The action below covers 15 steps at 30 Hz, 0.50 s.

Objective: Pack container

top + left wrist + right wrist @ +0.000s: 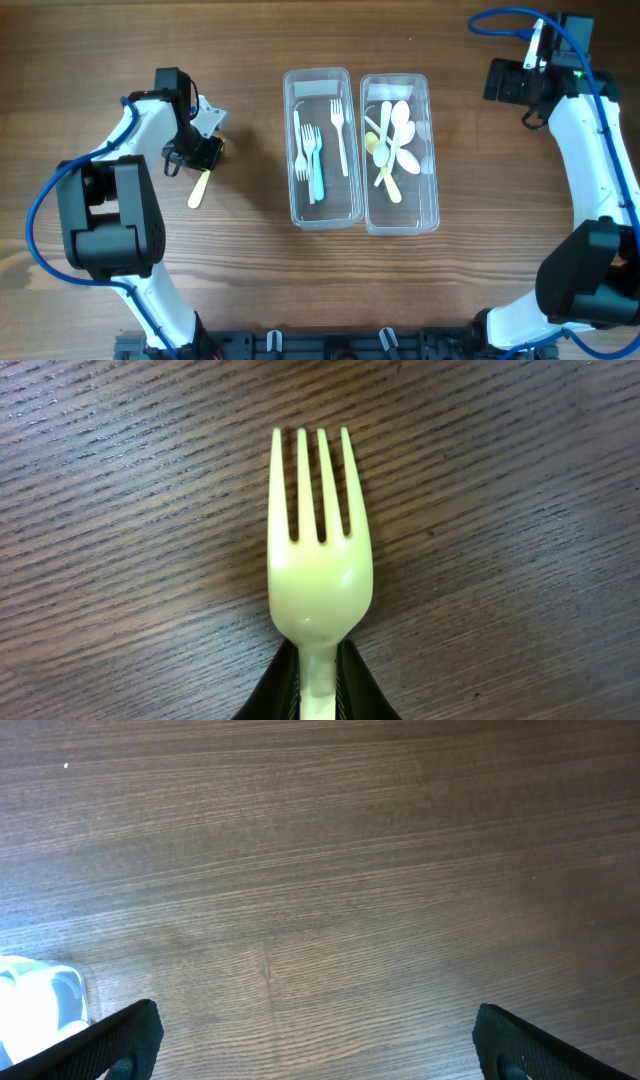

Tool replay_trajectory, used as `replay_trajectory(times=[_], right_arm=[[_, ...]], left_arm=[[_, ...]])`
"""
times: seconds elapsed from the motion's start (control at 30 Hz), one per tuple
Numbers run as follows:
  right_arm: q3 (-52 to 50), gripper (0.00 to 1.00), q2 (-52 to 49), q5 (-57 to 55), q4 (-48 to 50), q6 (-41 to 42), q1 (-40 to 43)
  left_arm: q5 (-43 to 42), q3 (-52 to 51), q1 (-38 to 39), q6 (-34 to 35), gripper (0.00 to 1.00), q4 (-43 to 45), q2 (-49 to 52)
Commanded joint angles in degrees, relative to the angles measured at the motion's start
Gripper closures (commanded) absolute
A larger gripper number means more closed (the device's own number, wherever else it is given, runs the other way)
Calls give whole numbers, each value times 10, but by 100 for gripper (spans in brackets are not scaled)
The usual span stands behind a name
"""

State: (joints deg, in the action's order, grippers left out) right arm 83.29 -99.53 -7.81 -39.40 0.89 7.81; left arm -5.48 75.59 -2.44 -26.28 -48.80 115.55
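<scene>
Gripping the yellow fork (320, 565) at its neck, left claw (318, 665); right claw (320, 1042) spread wide.

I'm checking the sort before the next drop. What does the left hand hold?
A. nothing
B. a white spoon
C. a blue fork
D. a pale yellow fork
D: in the left wrist view, the left hand is closed on the handle of a pale yellow fork with four tines.

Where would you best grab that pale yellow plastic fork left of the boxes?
By its slim neck just below the head, coming from above: the pale yellow plastic fork seems to lie flat, narrowest there. The left gripper pinches it there.
</scene>
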Motion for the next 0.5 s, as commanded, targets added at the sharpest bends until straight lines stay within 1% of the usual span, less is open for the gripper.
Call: replay_trajectory(times=[0.0, 0.1, 0.2, 0.27, 0.47], right_arm=[[10, 0, 13, -8, 2, 6, -2], [10, 0, 13, -8, 2, 6, -2], [10, 0, 13, -8, 2, 6, -2], [10, 0, 13, -8, 2, 6, -2], [10, 0, 13, -8, 2, 6, -2]], left_arm=[[-11, -30, 1, -3, 94, -5, 27], [-11, -28, 1, -3, 96, -5, 26], [8, -11, 1, 17, 96, -8, 22], [23, 13, 1, 32, 96, -13, 17], [23, 82, 1, 40, 96, -30, -7]])
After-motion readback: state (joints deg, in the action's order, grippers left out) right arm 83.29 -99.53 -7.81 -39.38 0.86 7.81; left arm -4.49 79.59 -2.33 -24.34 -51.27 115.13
